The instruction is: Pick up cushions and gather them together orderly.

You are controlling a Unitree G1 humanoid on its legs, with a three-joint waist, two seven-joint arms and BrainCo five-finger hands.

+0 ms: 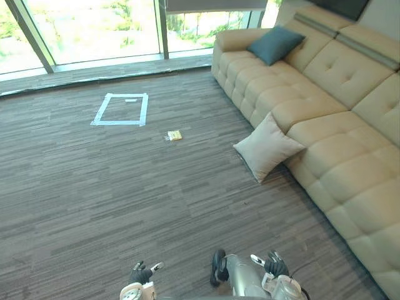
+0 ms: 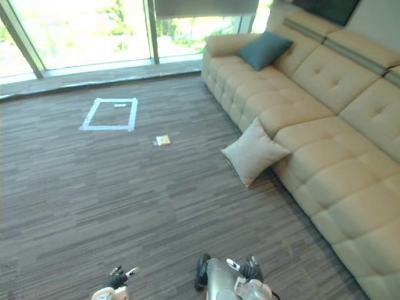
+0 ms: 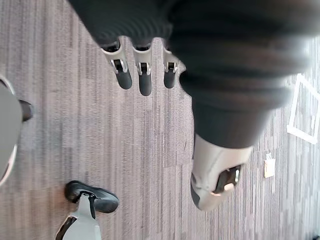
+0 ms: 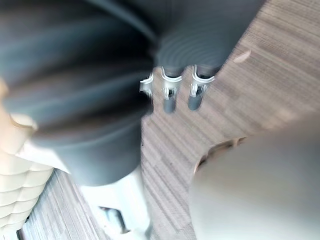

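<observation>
A beige cushion point(image 1: 267, 147) stands on the carpet, leaning against the front of the cream sofa point(image 1: 350, 144). A dark teal cushion point(image 1: 275, 44) lies on the sofa's far seat next to the armrest. My left hand point(image 1: 141, 274) hangs low near my body, far from both cushions; in the left wrist view its fingers point(image 3: 144, 75) are straight over bare carpet and hold nothing. My right hand point(image 1: 275, 267) hangs low on the other side, and its fingers point(image 4: 172, 95) are relaxed and empty too.
A rectangle of pale blue tape point(image 1: 122, 109) marks the carpet at the far left. A small yellow item point(image 1: 174, 135) lies between the tape and the beige cushion. Tall windows point(image 1: 94, 31) run along the far wall.
</observation>
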